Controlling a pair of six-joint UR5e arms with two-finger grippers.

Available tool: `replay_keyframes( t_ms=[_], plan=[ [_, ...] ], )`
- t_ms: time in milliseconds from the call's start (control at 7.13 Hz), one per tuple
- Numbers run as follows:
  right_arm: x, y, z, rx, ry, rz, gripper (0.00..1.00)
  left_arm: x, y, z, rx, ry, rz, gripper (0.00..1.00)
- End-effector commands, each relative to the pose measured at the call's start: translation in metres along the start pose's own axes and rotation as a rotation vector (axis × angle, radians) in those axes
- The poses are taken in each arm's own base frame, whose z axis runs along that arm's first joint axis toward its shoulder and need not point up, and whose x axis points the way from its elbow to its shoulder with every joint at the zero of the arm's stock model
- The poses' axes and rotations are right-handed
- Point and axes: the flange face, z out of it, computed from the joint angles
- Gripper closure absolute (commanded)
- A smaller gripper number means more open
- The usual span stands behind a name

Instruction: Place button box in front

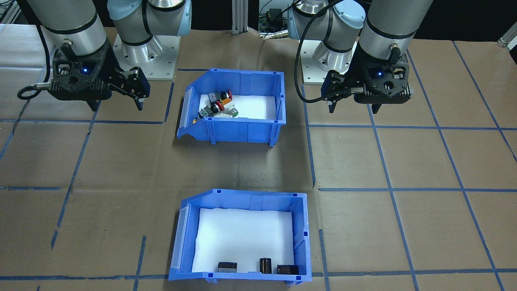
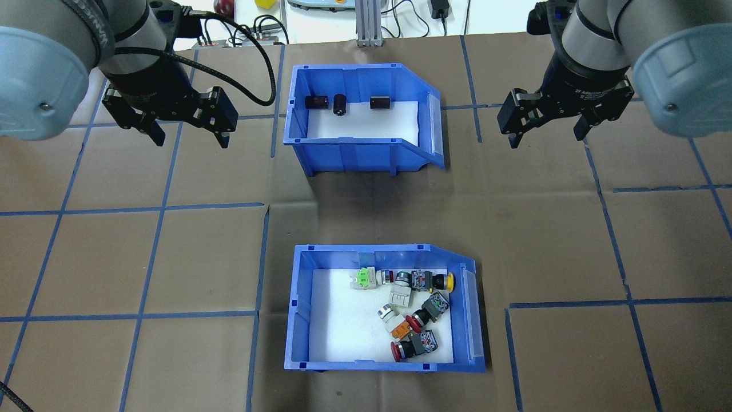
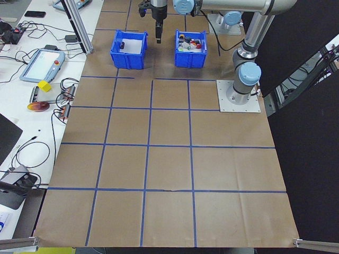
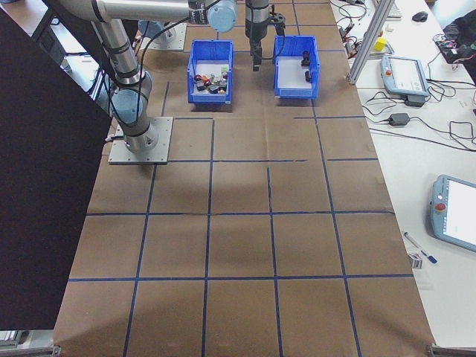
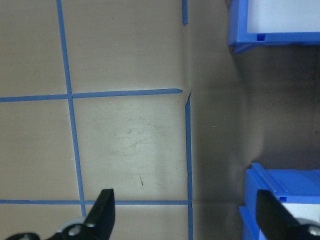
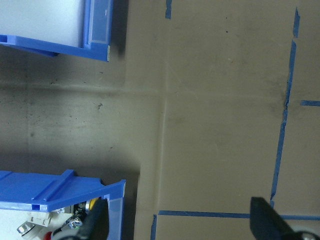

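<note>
Button box (image 2: 383,309) nearest robot, bare tabletop (image 2: 171,257) all round, left hand (image 2: 186,134) and right hand (image 2: 546,134) both spread apart, "2F Adaptive" partly legible on right wrist.

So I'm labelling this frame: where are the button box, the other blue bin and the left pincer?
button box (image 2: 297,309), overhead exterior view, on its left wall.
other blue bin (image 2: 354,154), overhead exterior view, on its near outer wall.
left pincer (image 2: 189,137), overhead exterior view, midway between its open fingertips.
</note>
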Motion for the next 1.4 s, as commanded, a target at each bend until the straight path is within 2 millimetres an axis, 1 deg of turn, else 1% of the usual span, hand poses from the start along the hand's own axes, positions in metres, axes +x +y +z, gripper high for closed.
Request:
replay_keyframes(
  t_ms=[0, 140, 280, 421, 561, 701, 841, 981, 1121, 1262],
  plan=[
    [0.000, 0.000, -0.002, 0.004, 0.008, -0.011, 0.00, 0.002, -0.002, 0.003, -0.005, 0.002, 0.001, 0.01],
    [0.000, 0.000, -0.007, 0.005, 0.008, -0.014, 0.00, 0.002, -0.003, 0.003, 0.002, 0.001, 0.001, 0.01],
    [-0.003, -0.001, -0.003, -0.004, -0.004, -0.017, 0.00, 0.002, -0.004, 0.004, 0.002, 0.002, -0.007, 0.01],
    [-0.007, 0.000, -0.002, -0.007, -0.007, -0.034, 0.00, 0.008, -0.005, 0.003, 0.014, 0.067, -0.010, 0.01],
    [-0.008, -0.003, 0.000, -0.002, -0.007, -0.133, 0.00, 0.011, -0.004, 0.004, 0.010, 0.097, -0.051, 0.01],
    [-0.007, -0.006, 0.001, 0.000, -0.007, -0.166, 0.00, 0.012, 0.001, 0.006, 0.001, 0.097, -0.127, 0.01],
    [-0.007, -0.010, 0.005, -0.006, -0.008, -0.250, 0.00, 0.017, 0.011, 0.005, -0.002, 0.105, -0.181, 0.03],
    [-0.009, -0.022, 0.008, -0.008, -0.011, -0.384, 0.00, 0.025, 0.031, 0.013, -0.035, 0.128, -0.301, 0.05],
    [-0.019, -0.040, 0.008, -0.006, -0.009, -0.518, 0.00, 0.027, 0.059, 0.019, -0.052, 0.127, -0.460, 0.07],
    [-0.037, -0.065, 0.005, 0.006, -0.007, -0.610, 0.00, 0.031, 0.096, 0.035, -0.097, 0.142, -0.604, 0.07]
  ],
)
